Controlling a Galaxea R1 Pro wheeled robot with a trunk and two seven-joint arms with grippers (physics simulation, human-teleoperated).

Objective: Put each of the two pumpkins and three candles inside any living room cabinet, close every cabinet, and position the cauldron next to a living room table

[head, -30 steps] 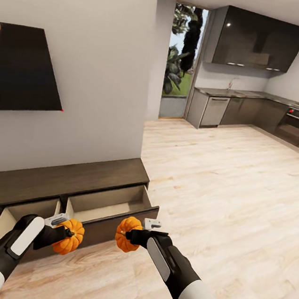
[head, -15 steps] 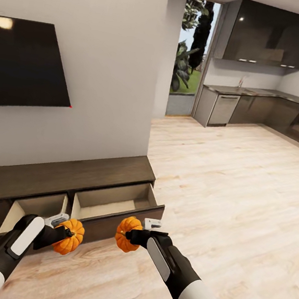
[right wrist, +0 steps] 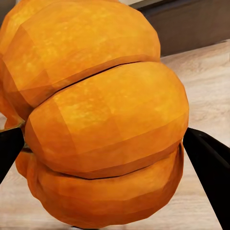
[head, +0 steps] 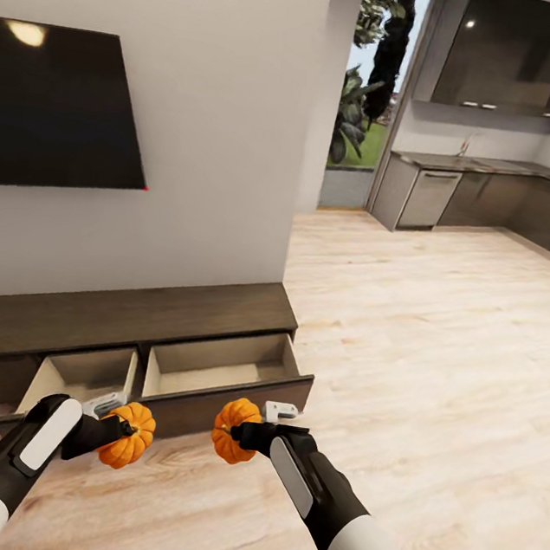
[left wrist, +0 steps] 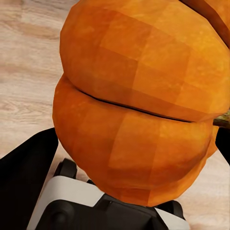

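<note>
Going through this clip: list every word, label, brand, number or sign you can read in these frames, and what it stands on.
None: no readable text anywhere.
The wall TV is a blank dark screen.
The cabinet, its two open drawers and both pumpkins carry no markings.
The left gripper and right gripper show no labels.
The kitchen units are too far to show any lettering.

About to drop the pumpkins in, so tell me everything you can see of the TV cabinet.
The cabinet is long, low, dark-brown wood and stands on the floor against the wall under the TV. Two handle-less drawers are pulled out side by side, showing pale, empty insides: the right drawer fully in view, the left drawer partly behind the left gripper.
</note>
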